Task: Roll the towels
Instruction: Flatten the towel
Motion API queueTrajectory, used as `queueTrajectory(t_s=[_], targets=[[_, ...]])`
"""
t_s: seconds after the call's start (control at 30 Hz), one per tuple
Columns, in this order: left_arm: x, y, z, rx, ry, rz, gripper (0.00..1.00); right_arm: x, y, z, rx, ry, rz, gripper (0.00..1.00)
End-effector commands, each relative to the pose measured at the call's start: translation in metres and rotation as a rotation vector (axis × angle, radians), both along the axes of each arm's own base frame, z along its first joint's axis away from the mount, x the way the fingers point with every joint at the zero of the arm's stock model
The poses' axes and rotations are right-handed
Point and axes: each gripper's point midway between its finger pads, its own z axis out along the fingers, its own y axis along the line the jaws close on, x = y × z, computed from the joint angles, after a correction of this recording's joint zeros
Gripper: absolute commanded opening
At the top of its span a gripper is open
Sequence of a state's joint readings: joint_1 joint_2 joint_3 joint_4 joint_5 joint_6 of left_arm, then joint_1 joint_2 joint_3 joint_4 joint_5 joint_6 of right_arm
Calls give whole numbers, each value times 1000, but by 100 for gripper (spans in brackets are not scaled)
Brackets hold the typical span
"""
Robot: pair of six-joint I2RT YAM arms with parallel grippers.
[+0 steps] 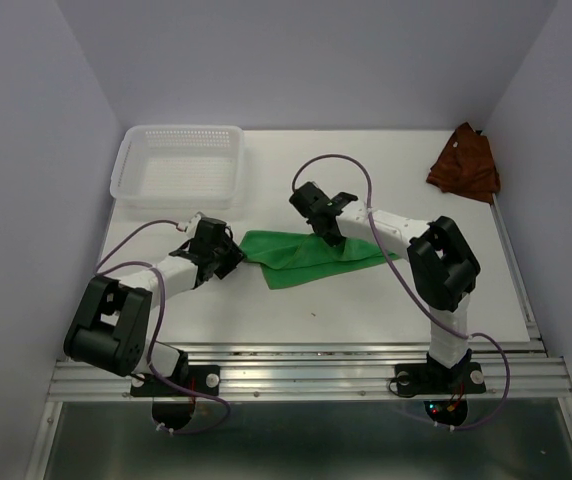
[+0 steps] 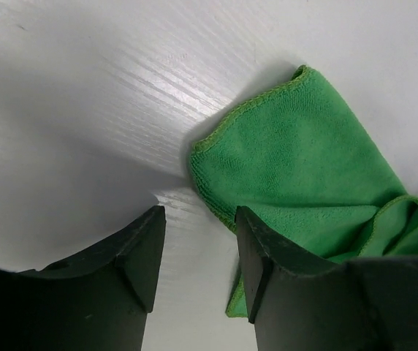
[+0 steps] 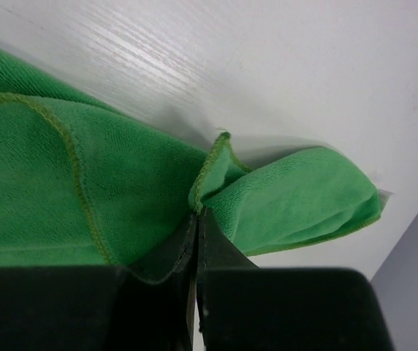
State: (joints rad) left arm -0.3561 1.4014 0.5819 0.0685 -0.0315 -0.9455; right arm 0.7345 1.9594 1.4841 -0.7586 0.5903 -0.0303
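Note:
The bright green towel lies partly folded and flat in the middle of the white table. My right gripper is at its far edge, shut on a pinched fold of the hem. In the right wrist view the green towel bunches up around my right gripper. My left gripper is at the towel's left corner. In the left wrist view my left gripper is open with bare table between its fingers, one finger over the edge of the green towel. The rust towel lies crumpled at the far right.
A white perforated basket stands at the back left of the table. Pale walls close in the table on the left, back and right. A metal rail runs along the near edge by the arm bases.

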Motion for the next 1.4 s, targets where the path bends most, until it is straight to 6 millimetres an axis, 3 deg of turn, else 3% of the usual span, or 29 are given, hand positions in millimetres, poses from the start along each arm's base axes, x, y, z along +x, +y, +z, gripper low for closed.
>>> queueTrajectory(t_s=[0.0, 0.23, 0.37, 0.53, 0.6, 0.73, 0.83, 0.93, 1.03, 1.07, 1.17, 1.2, 1.3, 1.33, 1.37], targets=[[8, -1, 12, -10, -35, 9, 56, 8, 22, 22, 184, -113, -87, 1], [14, -1, 6, -5, -23, 26, 59, 6, 23, 30, 300, -191, -187, 1], [18, -3, -9, 7, 11, 23, 53, 5, 23, 46, 397, -257, -238, 1], [24, -11, -25, 8, 50, -11, 29, 3, 11, 61, 465, -315, -304, 1], [27, -15, -29, 11, 62, -29, 0, 4, 1, 67, 496, -333, -347, 1], [24, -21, -22, -20, 42, -61, 0, 3, -14, 78, 545, -363, -399, 1], [27, -18, 7, -24, -42, -58, 0, 3, -25, 94, 578, -423, -445, 1], [31, -12, 67, -39, -199, -40, 0, -1, -45, 136, 670, -536, -500, 1], [29, -6, 103, -42, -287, -19, 0, -10, -66, 165, 705, -654, -553, 1], [27, 1, 128, -39, -344, 4, 0, -19, -76, 183, 755, -708, -577, 1], [19, 9, 176, -59, -454, 22, 0, -35, -106, 217, 806, -841, -642, 1], [16, 10, 189, -66, -485, 18, 0, -48, -119, 240, 863, -903, -655, 1], [5, 11, 239, -102, -598, 0, 0, -70, -136, 274, 956, -981, -645, 1], [2, 11, 250, -111, -619, -6, 0, -86, -147, 295, 1023, -1027, -634, 1], [-2, 10, 273, -131, -667, -16, 0, -95, -153, 306, 1052, -1047, -625, 1]])
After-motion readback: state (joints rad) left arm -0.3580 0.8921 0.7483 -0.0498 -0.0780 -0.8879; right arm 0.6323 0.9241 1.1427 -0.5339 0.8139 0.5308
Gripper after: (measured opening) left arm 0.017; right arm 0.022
